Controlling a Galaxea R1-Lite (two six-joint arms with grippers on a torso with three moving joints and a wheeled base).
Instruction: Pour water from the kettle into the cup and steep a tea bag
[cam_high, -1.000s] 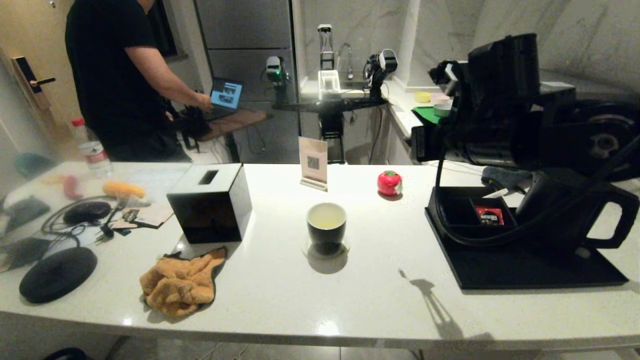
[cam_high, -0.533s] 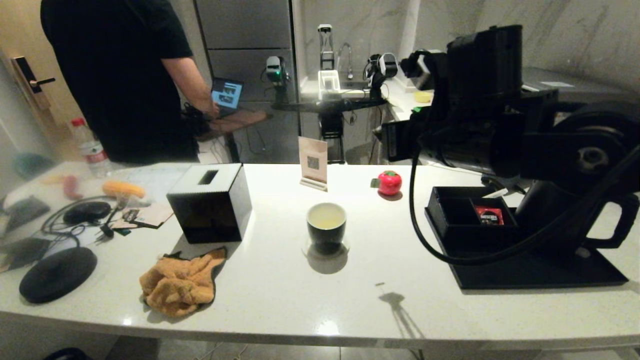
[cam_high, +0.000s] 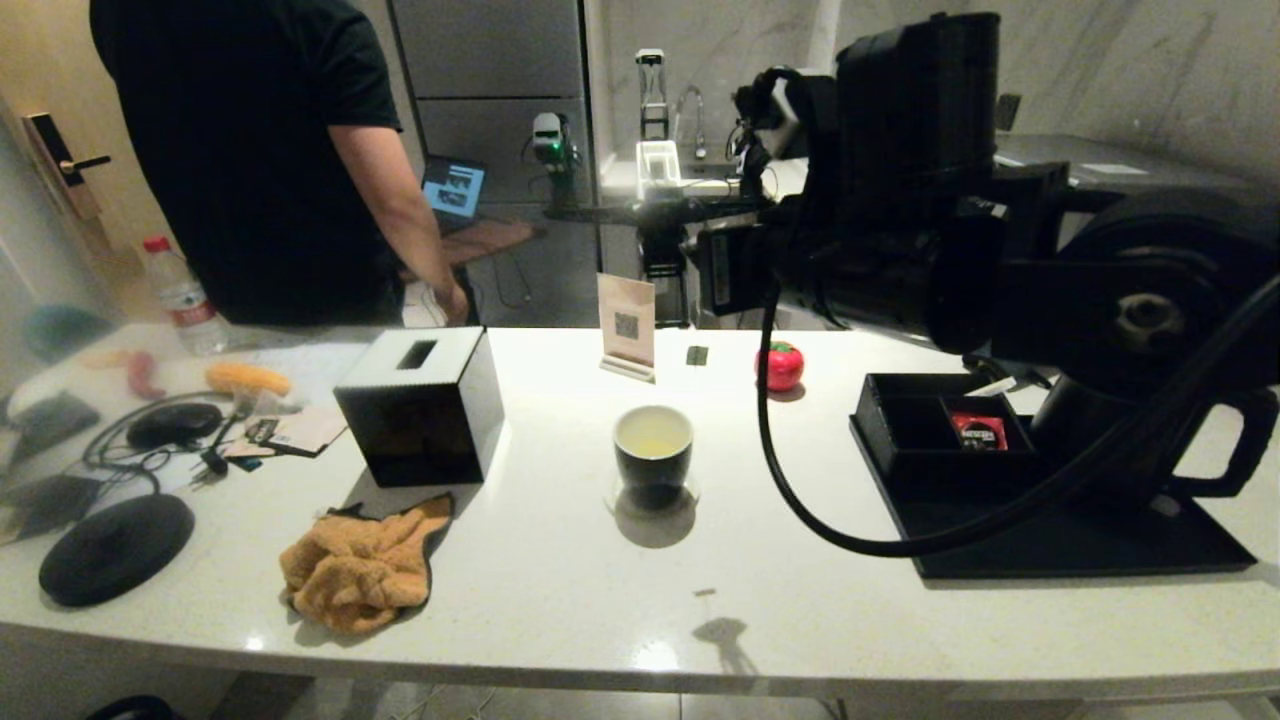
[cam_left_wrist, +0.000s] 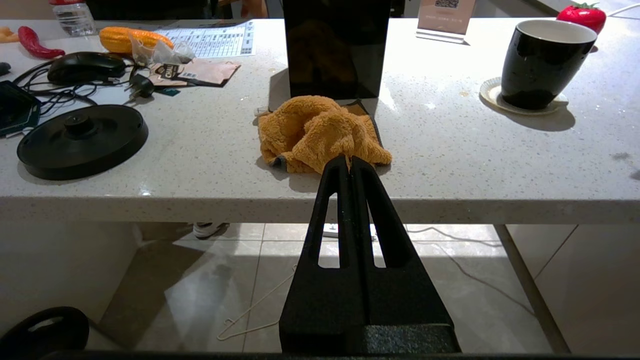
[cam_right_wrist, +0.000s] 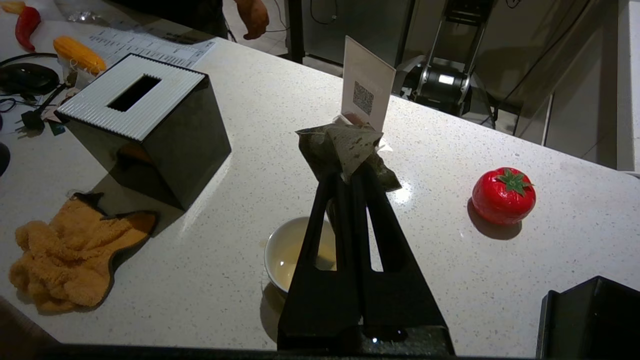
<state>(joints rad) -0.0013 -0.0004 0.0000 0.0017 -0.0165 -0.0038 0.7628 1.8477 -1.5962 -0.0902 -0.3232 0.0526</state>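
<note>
I've got the table (cam_high: 560, 570) spread out below me, and over on its right side the kettle (cam_high: 1200, 440) is parked on the black tray (cam_high: 1050, 545), so I'd call the pour finished. My right arm is up high, filling that side of the head view, and the right claw (cam_right_wrist: 350, 167) is pinched tight on the tea bag (cam_right_wrist: 350, 145), held in the air above the table. From the wrist view the bag hangs just past the far rim of the cup (cam_high: 653, 455), not over the opening yet. The cup stands mid-table on a small coaster (cam_left_wrist: 492, 92), and there is water (cam_right_wrist: 290, 250) in it, pale and faintly yellow. So by my reckoning: water in, bag in hand, the steeping left to do. I need to line the bag up over the cup and lower it in. My left claw (cam_left_wrist: 350, 165) is closed with nothing in it, parked below the table's near edge, in front of the orange cloth (cam_high: 360, 565).
</note>
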